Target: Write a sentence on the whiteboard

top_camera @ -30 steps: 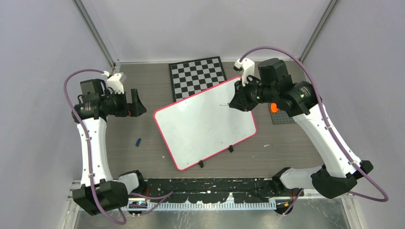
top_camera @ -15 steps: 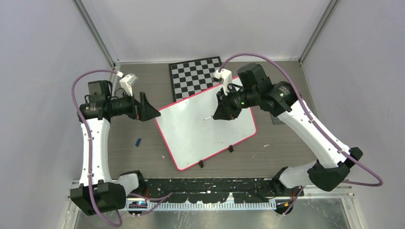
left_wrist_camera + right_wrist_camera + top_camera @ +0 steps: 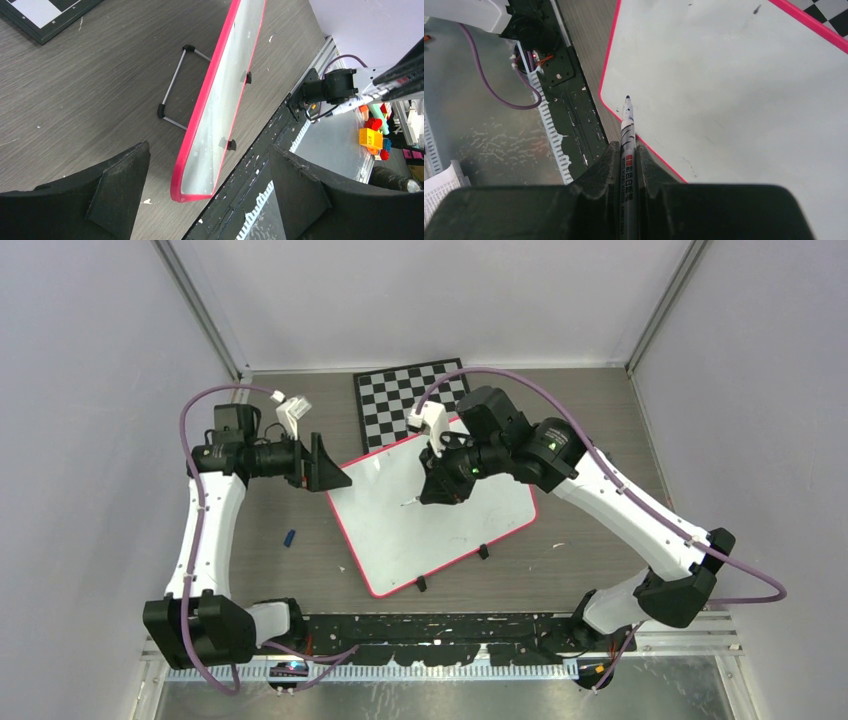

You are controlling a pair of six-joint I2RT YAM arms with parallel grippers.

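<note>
The whiteboard (image 3: 455, 525), white with a red-pink rim, lies tilted across the table's middle. No sentence is in view on it; its surface (image 3: 734, 85) shows only faint specks. My right gripper (image 3: 436, 490) hovers over the board's left half, shut on a white marker (image 3: 628, 131) whose dark tip points at the board near its rim. My left gripper (image 3: 335, 477) is at the board's left corner with its jaws wide open. In the left wrist view the board's corner (image 3: 200, 165) sits ahead between the fingers (image 3: 120, 185), touching neither.
A black-and-white checkered board (image 3: 412, 398) lies behind the whiteboard. A small blue cap (image 3: 289, 538) rests on the table to the left. A wire stand (image 3: 172, 85) props the whiteboard from behind. The black rail (image 3: 430, 630) runs along the near edge.
The right arm has carried the marker leftward across the board. The left arm has swung right, bringing its open gripper up to the board's left corner.
</note>
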